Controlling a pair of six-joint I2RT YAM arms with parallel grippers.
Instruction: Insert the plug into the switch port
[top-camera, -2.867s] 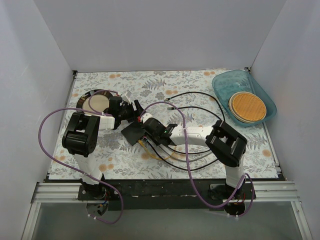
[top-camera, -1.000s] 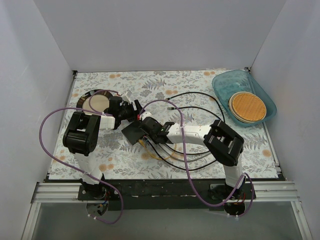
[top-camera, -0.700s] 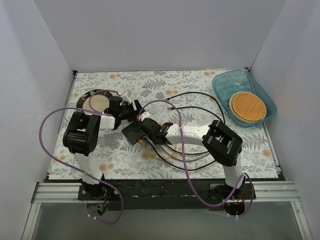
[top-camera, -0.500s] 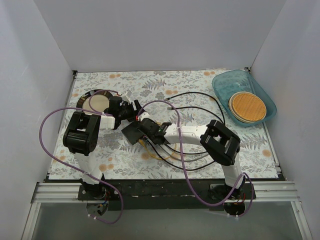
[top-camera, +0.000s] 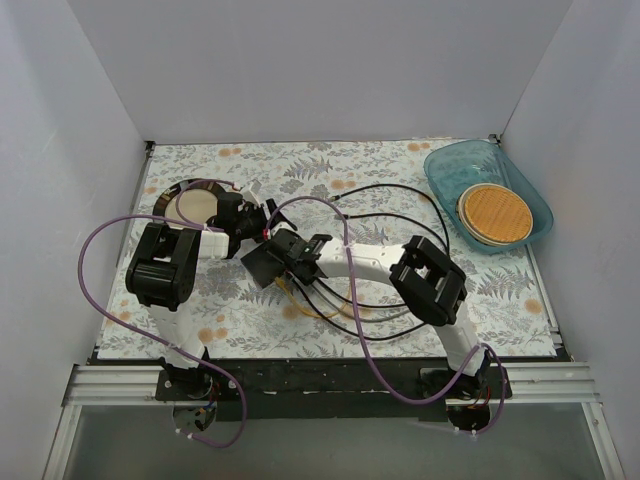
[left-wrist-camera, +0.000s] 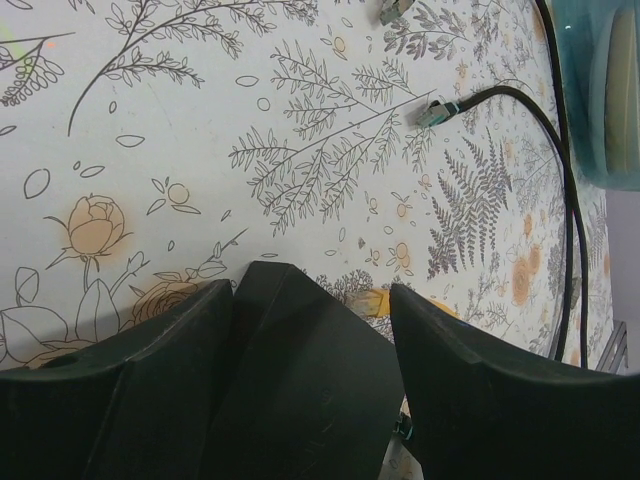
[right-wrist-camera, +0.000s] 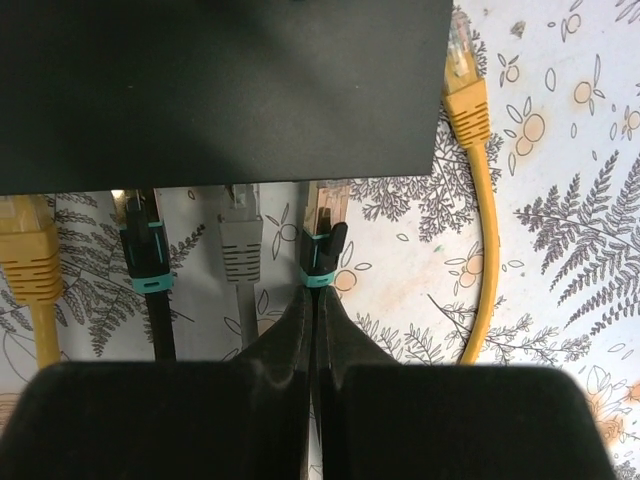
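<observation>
Right wrist: my right hand (right-wrist-camera: 315, 300) grips plug (right-wrist-camera: 322, 238)
Plug: tip at switch (right-wrist-camera: 220, 90) edge, axis pointing in
Left hand (left-wrist-camera: 310, 292): straddles switch, grip unclear

Black switch (right-wrist-camera: 220, 90), teal-banded plug (right-wrist-camera: 322, 248)

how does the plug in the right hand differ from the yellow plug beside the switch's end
The held plug is black with a teal band, the yellow plug all yellow. The right hand is shut on the held plug, tip at the switch edge; the yellow plug lies loose. Both have clear tips.
</observation>
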